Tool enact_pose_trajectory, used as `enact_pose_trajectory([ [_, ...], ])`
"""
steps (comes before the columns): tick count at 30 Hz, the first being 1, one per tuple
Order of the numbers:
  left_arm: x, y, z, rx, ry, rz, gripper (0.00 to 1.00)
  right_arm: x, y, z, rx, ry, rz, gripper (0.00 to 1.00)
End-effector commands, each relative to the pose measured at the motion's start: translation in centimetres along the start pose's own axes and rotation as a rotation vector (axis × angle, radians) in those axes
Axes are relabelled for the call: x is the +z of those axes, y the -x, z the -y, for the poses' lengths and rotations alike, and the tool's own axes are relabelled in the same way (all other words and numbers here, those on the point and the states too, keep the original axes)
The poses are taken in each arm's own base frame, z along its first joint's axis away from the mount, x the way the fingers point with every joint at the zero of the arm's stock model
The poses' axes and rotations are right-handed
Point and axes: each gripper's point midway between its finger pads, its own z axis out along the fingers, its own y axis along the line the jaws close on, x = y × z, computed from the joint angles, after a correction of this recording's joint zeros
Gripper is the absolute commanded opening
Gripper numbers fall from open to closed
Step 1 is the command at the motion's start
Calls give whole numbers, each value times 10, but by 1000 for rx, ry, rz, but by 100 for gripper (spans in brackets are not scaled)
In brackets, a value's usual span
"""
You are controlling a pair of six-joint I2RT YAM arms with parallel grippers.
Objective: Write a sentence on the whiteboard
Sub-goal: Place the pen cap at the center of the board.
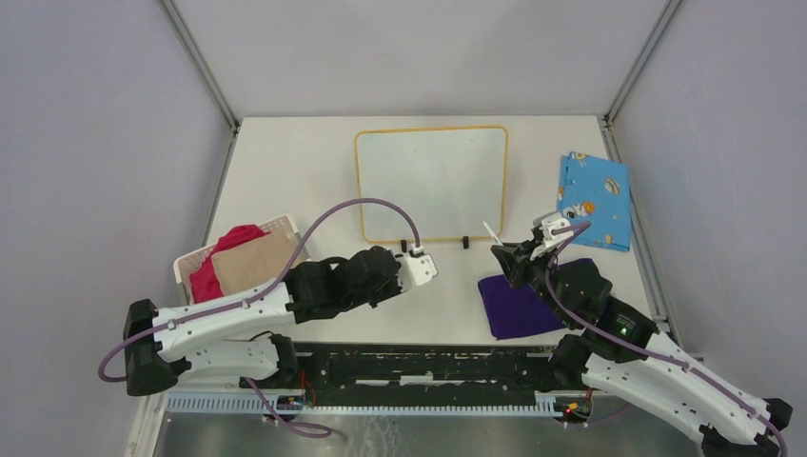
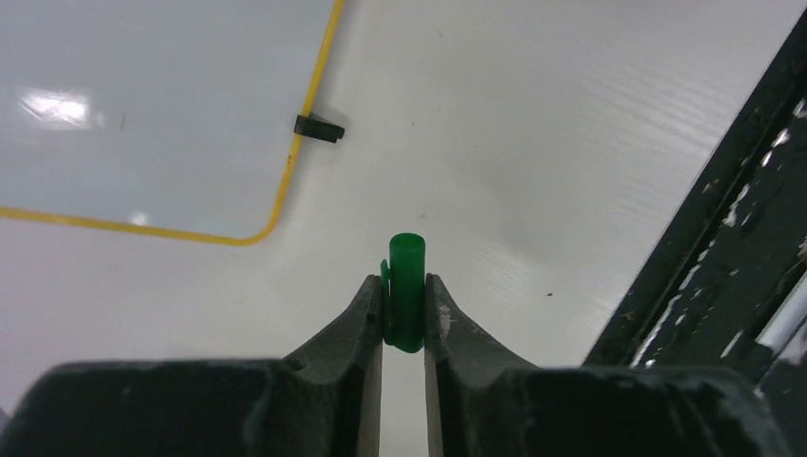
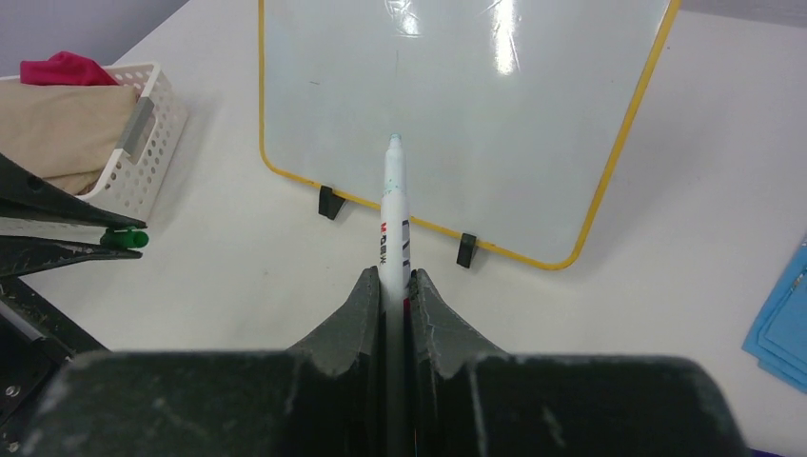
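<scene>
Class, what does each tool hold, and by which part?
Left tool: green cap, pinched at its near end. Right tool: marker, by its rear barrel.

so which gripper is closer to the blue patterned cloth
Right. The right gripper, holding the marker, is just left of the blue patterned cloth; the left gripper, holding the green cap, is much farther left.

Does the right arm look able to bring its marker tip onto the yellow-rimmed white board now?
Probably yes. The right gripper, jaws shut on the white plastic marker, aims its bare tip at the glossy white whiteboard; nothing lies between them. The left gripper, holding the green cap, sits aside.
</scene>
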Motion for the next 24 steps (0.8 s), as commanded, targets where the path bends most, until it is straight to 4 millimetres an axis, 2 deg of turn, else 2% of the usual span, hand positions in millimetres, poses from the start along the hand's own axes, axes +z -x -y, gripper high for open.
enact_pose_trajectory([
  [1, 1, 16, -10, 538, -47, 97, 2, -5, 17, 7, 21, -28, 78, 0],
  [8, 27, -19, -24, 918, 1, -44, 2, -22, 34, 17, 14, -50, 130, 0],
  [12, 44, -32, -27, 1100, 48, -49, 2, -26, 37, 18, 12, -42, 147, 0],
  [17, 65, -41, -20, 1164, -11, -57, 2, -29, 38, 16, 15, -24, 158, 0],
  [24, 94, -47, -1, 1108, -136, -62, 2, -32, 36, 17, 25, -22, 169, 0],
])
